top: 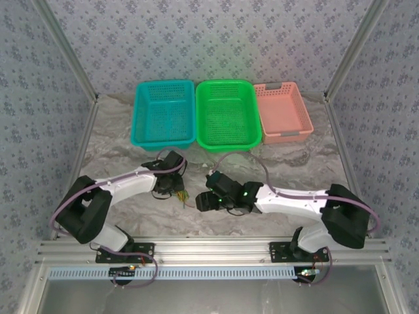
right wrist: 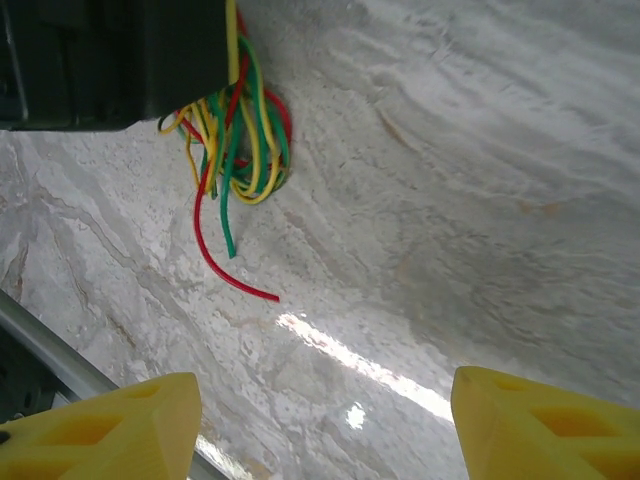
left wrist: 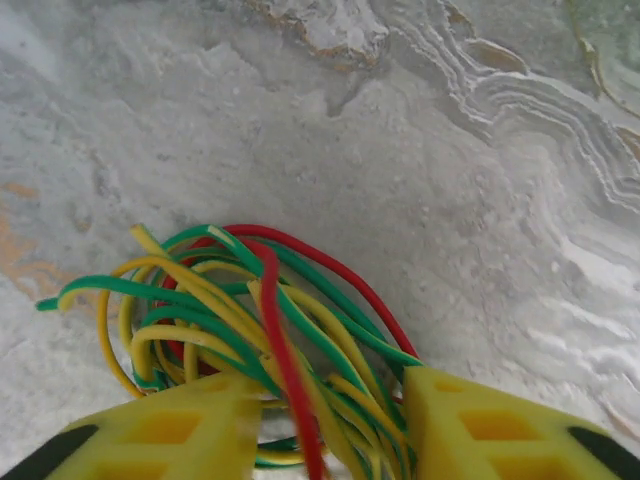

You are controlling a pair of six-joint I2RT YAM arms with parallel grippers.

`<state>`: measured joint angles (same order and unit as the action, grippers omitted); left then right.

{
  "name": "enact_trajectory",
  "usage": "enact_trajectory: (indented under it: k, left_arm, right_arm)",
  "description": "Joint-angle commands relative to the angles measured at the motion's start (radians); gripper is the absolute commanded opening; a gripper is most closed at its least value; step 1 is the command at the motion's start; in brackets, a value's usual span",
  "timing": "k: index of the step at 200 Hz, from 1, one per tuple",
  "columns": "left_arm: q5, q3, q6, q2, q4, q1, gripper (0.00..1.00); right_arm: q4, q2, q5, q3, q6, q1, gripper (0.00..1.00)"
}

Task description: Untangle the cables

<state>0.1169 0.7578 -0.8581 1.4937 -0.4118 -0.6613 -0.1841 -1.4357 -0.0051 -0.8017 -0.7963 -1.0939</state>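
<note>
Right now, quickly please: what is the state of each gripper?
Left gripper: closing on the tangled cables.
Right gripper: open, holding nothing.

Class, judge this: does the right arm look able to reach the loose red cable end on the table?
Probably yes: bare table lies between the open right gripper and the red cable end.

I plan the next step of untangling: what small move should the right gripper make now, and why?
Probably advance the open right gripper toward the loose red end: the left gripper is closing on the cables, and that end trails free.
</note>
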Motion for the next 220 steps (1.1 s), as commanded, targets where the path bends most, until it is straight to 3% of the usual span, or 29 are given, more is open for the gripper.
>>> enact_trajectory:
  k: [1,10,40,84,124,204,220]
  left_arm:
    - [-0.038,-0.065,-0.029,0.022,0.107,0.002,0.12]
    - [-0.042,-0.088,-0.039,-0.004,0.139,-0.003,0.00]
    - [-0.071,-0.130,-0.035,-0.130,0.211,-0.015,0.00]
    - [-0.198,-0.125,-0.021,-0.240,0.291,-0.015,0.00]
    - [-0.277,-0.111,-0.052,-0.236,0.343,-0.015,0.00]
    - [-0.348,-0.083,-0.086,-0.224,0.387,-0.015,0.00]
    - [-0.366,-0.083,-0.095,-0.219,0.401,-0.014,0.00]
  right_arm:
    - [0.105,-0.025,-0.029,0.020,-0.042,-0.004,0.68]
    - [0.124,-0.034,-0.033,0.025,-0.048,0.000,0.67]
    - [0.178,-0.033,-0.054,0.043,-0.056,0.033,0.63]
    - [0.305,-0.036,-0.198,0.064,-0.065,0.160,0.61]
    - [0.365,-0.068,-0.282,0.032,-0.064,0.212,0.57]
    - [0.486,-0.161,-0.338,0.047,-0.124,0.223,0.50]
    - [0.487,-0.164,-0.331,0.045,-0.123,0.228,0.43]
